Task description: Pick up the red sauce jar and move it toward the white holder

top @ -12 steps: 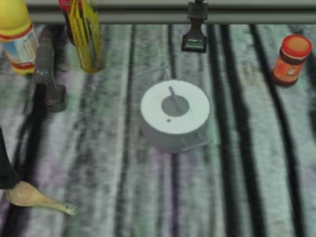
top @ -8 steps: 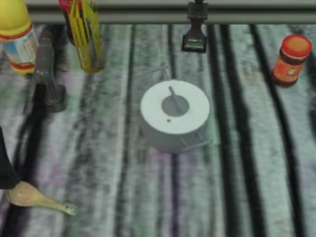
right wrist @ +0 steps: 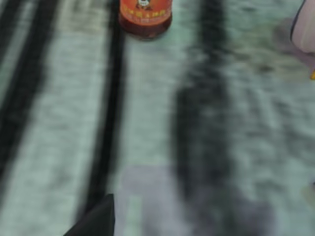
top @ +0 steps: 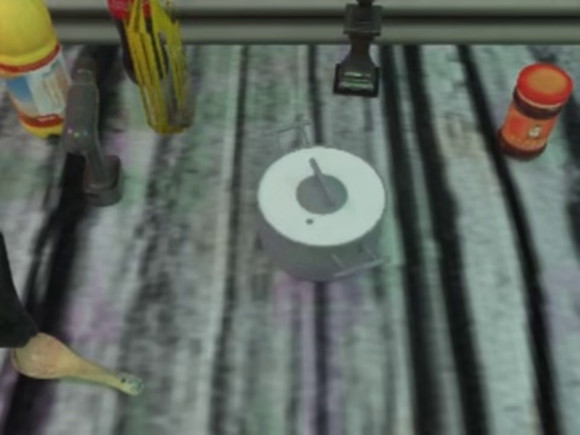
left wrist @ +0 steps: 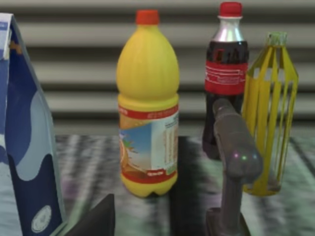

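Observation:
The red sauce jar (top: pixel 535 109) stands upright at the table's far right, orange-red lid up; the right wrist view shows its lower body (right wrist: pixel 145 17) some way ahead. The white holder (top: pixel 322 213) sits mid-table with its grey rod in the hole and wire prongs at its side. Jar and holder are well apart. Of my right gripper only one dark fingertip (right wrist: pixel 101 221) shows, with bare table beside it, open and holding nothing. My left gripper is the same, one fingertip (left wrist: pixel 98 221) showing near the front left, open.
At the back left stand a yellow bottle (top: pixel 32 68), a cola bottle (left wrist: pixel 226 73), a yellow-stick cup (top: pixel 159 68) and a grey handled tool (top: pixel 86 136). A blue carton (left wrist: pixel 24 147), a black brush (top: pixel 358 63) and a wooden spoon (top: pixel 68 367) lie around.

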